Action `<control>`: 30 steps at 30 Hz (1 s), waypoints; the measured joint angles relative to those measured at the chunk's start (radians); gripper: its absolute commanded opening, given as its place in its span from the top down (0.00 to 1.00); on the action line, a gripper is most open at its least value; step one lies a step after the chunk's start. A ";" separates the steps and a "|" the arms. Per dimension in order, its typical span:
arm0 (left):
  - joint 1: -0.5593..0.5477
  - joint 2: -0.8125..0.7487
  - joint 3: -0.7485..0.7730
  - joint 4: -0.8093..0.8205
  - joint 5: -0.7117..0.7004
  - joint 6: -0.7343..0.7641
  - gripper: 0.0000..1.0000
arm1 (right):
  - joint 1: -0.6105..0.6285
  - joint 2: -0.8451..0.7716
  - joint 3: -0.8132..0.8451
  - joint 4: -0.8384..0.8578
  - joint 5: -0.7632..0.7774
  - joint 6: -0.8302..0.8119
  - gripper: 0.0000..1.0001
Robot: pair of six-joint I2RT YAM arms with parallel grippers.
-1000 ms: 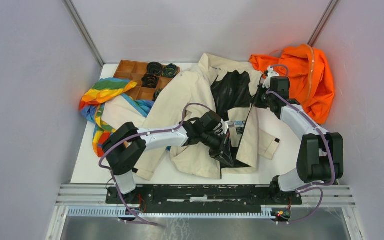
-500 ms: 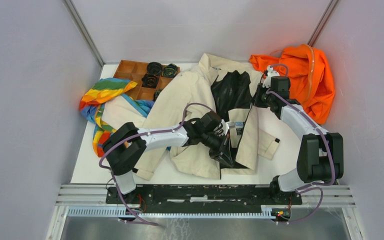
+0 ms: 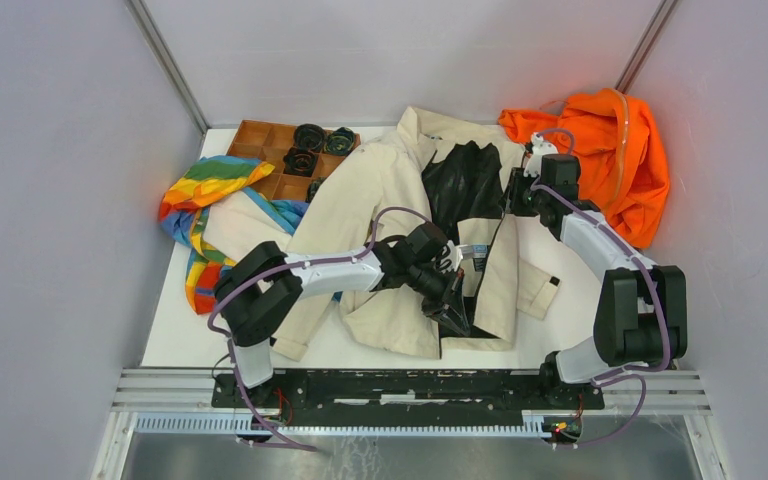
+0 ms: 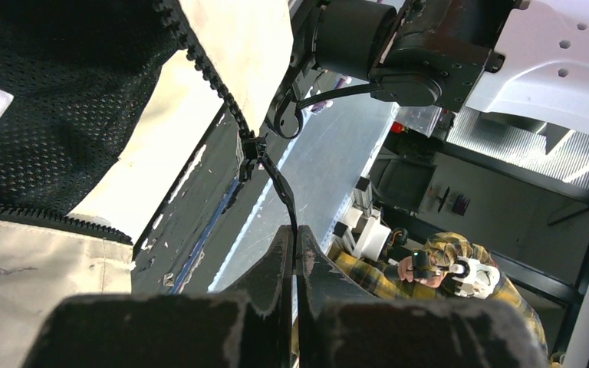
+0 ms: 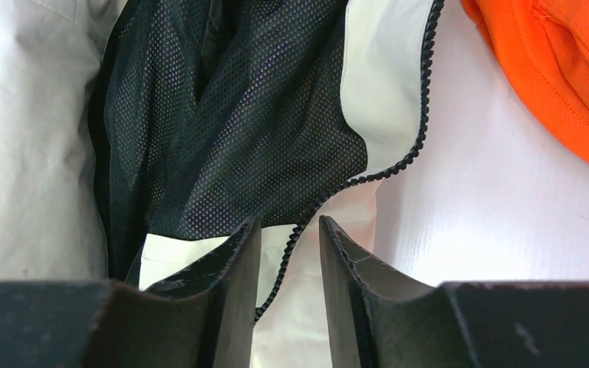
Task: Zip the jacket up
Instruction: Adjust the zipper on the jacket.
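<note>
Left gripper (image 4: 295, 234) is clenched on the zipper pull (image 4: 285, 193), a thin black cord tab. That puts it at the hem end of the jacket (image 3: 370, 190), well nearer than the orange garment (image 3: 600, 150).

The jacket lies flat and open just beside the orange garment, on its left-arm side. We can't tell if the shoulder touches it.

Handling, our read:
- The shell is soft, light and limp, so it'll bunch and drag rather than slide as one piece.
- The zipper teeth (image 5: 427, 77) are the only semi-stiff line.
- We'd hold the pull with one claw and pinch the toothed edge further up with the other, so the track stays taut.
- The mesh lining (image 5: 261, 115) looks snag-prone, so we keep it out of the slider.

Right gripper (image 5: 290, 230) sits closer to the orange garment, at chest height on the jacket. Its jaws are parted with the toothed edge running through the gap, so nothing is pinched.

The long axis runs near to far, hem toward the arm bases. The collar points at the far wall, level with the orange garment.
</note>
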 measured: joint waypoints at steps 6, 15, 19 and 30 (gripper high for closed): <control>0.000 0.000 -0.001 0.001 0.000 0.000 0.98 | 0.000 -0.002 0.000 0.001 0.002 -0.026 0.43; -0.002 0.000 -0.001 0.003 0.000 0.000 0.98 | -0.006 -0.040 0.000 -0.002 -0.012 -0.100 0.36; -0.002 0.000 -0.001 0.003 0.000 0.000 0.98 | -0.027 -0.074 0.000 -0.002 -0.080 -0.152 0.34; -0.003 0.000 0.000 0.002 0.005 0.000 0.98 | -0.127 -0.130 -0.040 0.020 -0.392 -0.249 0.34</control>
